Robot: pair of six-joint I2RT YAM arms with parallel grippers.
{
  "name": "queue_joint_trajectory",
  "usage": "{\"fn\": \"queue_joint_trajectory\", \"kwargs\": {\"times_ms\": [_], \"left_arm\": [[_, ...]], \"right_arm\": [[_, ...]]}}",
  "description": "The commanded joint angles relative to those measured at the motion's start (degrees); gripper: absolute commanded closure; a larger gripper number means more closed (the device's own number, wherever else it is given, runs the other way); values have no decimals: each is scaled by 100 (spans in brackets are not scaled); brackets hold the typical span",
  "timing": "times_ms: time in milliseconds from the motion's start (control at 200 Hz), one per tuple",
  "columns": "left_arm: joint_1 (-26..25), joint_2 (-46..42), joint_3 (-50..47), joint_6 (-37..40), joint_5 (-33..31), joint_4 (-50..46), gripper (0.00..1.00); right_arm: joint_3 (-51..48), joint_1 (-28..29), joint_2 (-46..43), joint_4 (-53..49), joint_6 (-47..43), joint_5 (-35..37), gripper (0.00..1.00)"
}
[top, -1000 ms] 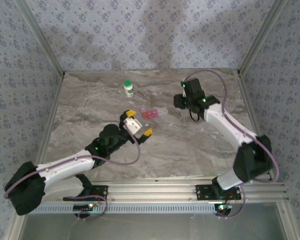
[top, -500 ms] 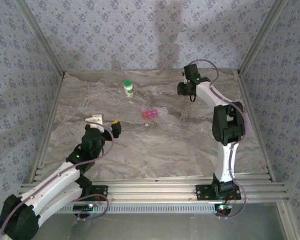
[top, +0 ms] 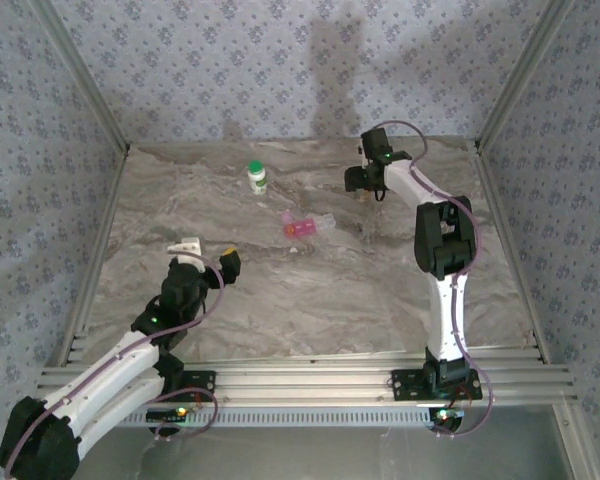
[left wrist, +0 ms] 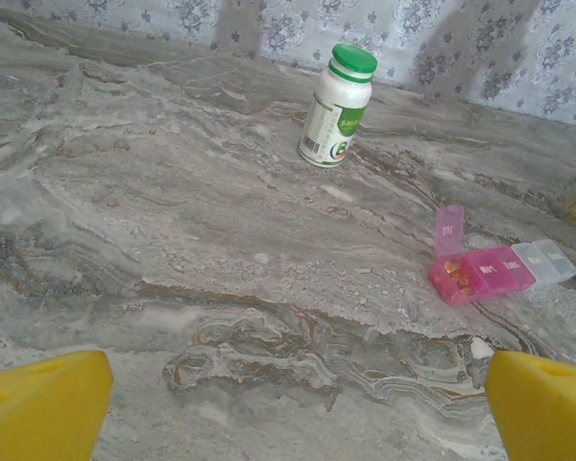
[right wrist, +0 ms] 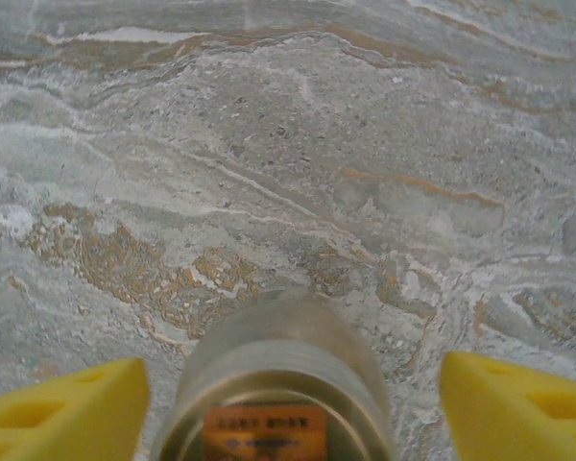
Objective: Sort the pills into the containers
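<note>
Grip, left: left tool [top: 208, 250] is gaping at full spread, grasping nothing and touching nothing. It is hovering over the near-left part of the worktop [top: 310, 290], with its yellow fingertips [left wrist: 43, 403] showing at both lower corners of the left wrist view.
Grip, right: right tool [top: 364, 188] is pointing down at the far right of the worktop with its jaws released. Its yellow fingers [right wrist: 62, 408] are flanking the vial [right wrist: 278, 379], with bare worktop showing in both gaps, the left gap narrower. It is not clamping the vial.
Vial spot: clear and amber-tinted, sitting on the worktop between the right tool's fingers.
Vial label: orange label patch [right wrist: 264, 423] is carrying dark print, too blurred to read.
Bottle spot: white bottle [left wrist: 338, 108] with green cap is standing upright at the far side, left of centre, well apart from both tools.
Bottle label: green-and-white print with a barcode on the lower left. The wording is too small to read.
Case spot: pill case [left wrist: 494, 274] is lying flat mid-worktop, between the white bottle and the right tool.
Case lids: end pink lid [left wrist: 448, 230] is standing flipped up, exposing orange-ish contents. The remaining pink and clear lids are lying shut.
Case writing: pale lettering on the pink lids, not legible.
</note>
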Motion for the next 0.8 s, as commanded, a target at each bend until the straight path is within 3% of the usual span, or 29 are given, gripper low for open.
{"fn": "queue_joint_trajectory", "kwargs": {"times_ms": [0, 235, 400, 520, 795], "left_arm": [[45, -5, 66, 25, -15, 139, 1], [62, 56, 79, -8, 14, 152, 1], [68, 110, 94, -29, 77, 160, 1], [82, 203, 99, -39, 52, 178, 1], [91, 377, 204, -25, 137, 100, 1]], "right_arm": [[180, -11, -148, -257, -37, -68, 16], [-809, 143, -1443, 10, 100, 56, 18], [-1829, 499, -2130, 592, 212, -358, 24], [-1960, 744, -1876, 722, 303, -830, 26], [-1579, 959, -974, 764, 251, -994, 27]]}}
